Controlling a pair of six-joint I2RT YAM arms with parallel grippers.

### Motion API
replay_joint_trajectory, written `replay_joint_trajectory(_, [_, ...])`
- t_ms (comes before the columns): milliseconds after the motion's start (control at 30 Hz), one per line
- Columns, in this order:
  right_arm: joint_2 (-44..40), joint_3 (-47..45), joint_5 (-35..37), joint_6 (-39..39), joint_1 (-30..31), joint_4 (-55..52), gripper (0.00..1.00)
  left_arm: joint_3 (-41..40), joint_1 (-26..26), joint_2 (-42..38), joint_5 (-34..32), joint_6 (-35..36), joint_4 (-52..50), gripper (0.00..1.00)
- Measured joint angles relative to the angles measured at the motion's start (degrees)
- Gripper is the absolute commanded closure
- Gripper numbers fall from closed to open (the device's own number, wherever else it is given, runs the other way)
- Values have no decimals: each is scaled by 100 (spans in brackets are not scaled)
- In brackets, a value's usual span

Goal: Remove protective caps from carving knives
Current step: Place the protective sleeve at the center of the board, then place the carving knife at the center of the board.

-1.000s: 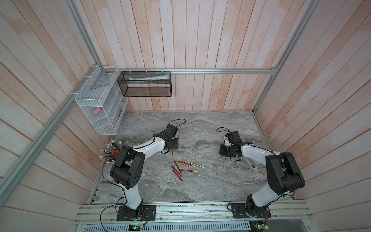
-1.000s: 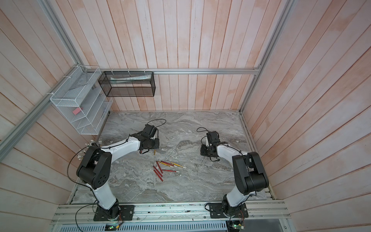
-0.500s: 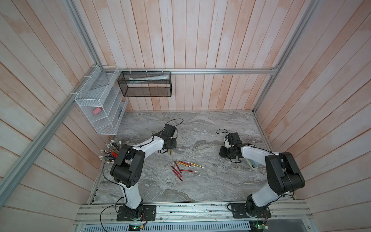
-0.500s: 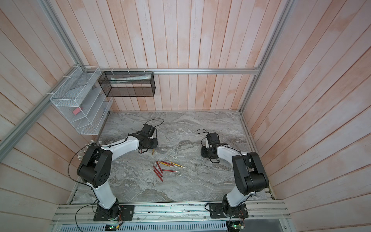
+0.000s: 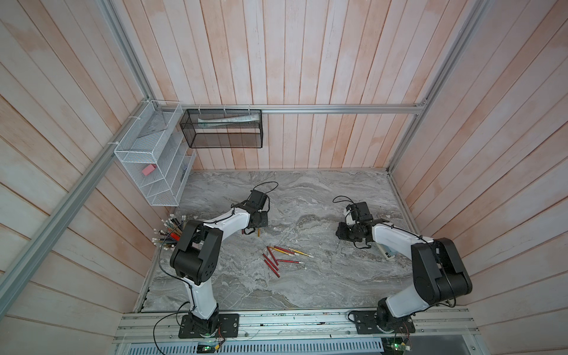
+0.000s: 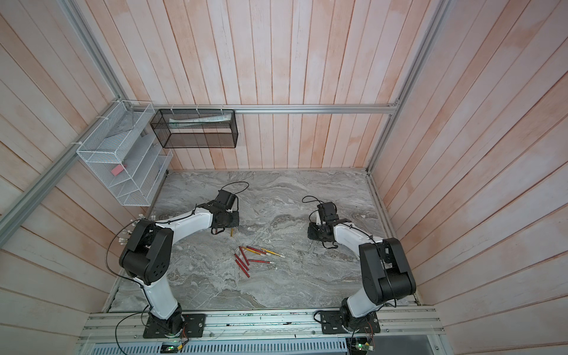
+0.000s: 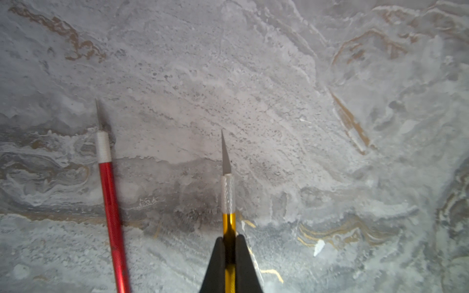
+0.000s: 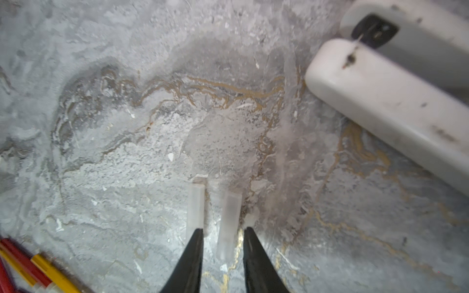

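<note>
My left gripper [image 7: 229, 239] is shut on a yellow carving knife [image 7: 228, 223] whose grey blade [image 7: 225, 154] is bare. In both top views this gripper [image 5: 258, 229] [image 6: 230, 229] hovers left of centre. Beside it a red carving knife [image 7: 111, 203] lies on the table, its blade bare too. Several more red and yellow carving knives [image 5: 278, 258] [image 6: 252, 256] lie in a loose pile mid-table. My right gripper [image 8: 223, 233] [image 5: 341, 235] is open just above the table. One translucent protective cap [image 8: 229, 223] lies between its fingers, touching neither. A second protective cap [image 8: 195, 208] lies just outside one finger.
A white bar-shaped device [image 8: 380, 106] [image 5: 385, 252] lies close to the right gripper. A cup of pencils [image 5: 169, 230] stands at the table's left edge. A white wire rack [image 5: 150, 166] and a black mesh basket [image 5: 221, 129] hang on the walls.
The right gripper's jaws have opened, and a cap now lies loose between them. The left gripper has shifted slightly left with the yellow knife.
</note>
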Motion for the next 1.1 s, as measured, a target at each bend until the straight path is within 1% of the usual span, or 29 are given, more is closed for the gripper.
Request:
replay_joint_trajectory(233, [-483, 0, -2, 20, 0, -122, 68, 94, 72, 297, -308, 22, -44, 100])
replay_joint_trajectory(467, [-643, 0, -7, 22, -2, -168, 68, 387, 151, 538, -529, 87, -114, 100])
replay_joint_trajectory(633, [-643, 0, -11, 22, 0, -190, 68, 424, 260, 647, -603, 125, -136, 87])
replay_joint_trajectory(833, [-640, 0, -24, 22, -2, -195, 68, 424, 328, 651, -625, 144, -131, 77])
replay_joint_trajectory(1100, [-640, 2, -26, 22, -2, -210, 67, 424, 330, 658, -621, 146, -131, 75])
